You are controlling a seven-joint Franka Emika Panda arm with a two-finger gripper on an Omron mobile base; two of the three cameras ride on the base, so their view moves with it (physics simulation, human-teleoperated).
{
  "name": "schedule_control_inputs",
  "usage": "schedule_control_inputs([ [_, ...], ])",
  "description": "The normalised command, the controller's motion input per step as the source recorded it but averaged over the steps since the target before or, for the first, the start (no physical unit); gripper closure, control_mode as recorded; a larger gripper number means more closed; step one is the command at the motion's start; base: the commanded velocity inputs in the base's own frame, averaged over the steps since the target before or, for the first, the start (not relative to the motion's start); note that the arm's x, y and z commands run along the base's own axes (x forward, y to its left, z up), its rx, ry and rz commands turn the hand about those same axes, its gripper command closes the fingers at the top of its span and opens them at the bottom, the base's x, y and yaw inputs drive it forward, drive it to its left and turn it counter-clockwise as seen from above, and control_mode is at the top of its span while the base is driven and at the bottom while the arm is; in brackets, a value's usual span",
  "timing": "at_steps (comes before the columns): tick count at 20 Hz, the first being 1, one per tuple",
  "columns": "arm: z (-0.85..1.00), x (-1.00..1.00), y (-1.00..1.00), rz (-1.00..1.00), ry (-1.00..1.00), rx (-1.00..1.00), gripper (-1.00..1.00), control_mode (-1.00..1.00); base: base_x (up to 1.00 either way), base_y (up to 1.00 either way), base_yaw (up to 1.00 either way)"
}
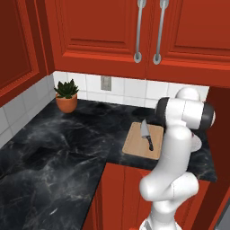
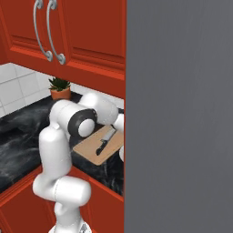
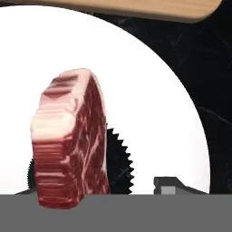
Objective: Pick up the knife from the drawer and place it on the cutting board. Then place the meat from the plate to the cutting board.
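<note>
One knife (image 1: 146, 134) on cutting board (image 1: 134, 145), blade toward the backsplash, handle nearer.

Nothing readable anywhere here, honestly: no labels, brands, numbers or signs on the cabinets, the wall tiles, the board or the plate.

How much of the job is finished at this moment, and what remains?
Done: the knife lies on the cutting board. In hand: the pincer is right at the meat, over the plate; whether it grips the meat cannot be told. Left: placing the meat on the board.
</note>
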Motion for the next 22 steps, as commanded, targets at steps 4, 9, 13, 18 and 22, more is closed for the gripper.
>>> schedule_control_inputs([
  [4,-0.30,0.17,-0.02,0.03,-0.06,0.00,1.00,-1.00,0.00,0.00,0.00],
  [9,0.00,-0.40,0.07,0.01,-0.14,0.02,1.00,-1.00,0.00,0.00,0.00],
  [13,0.00,-0.27,0.34,0.02,-0.17,0.00,1.00,-1.00,0.00,0.00,0.00],
  [18,0.20,-0.09,0.35,0.05,-0.01,-0.03,1.00,-1.00,0.00,0.00,0.00],
  [22,0.49,-0.21,0.21,0.03,0.00,-0.01,1.00,-1.00,0.00,0.00,0.00],
])
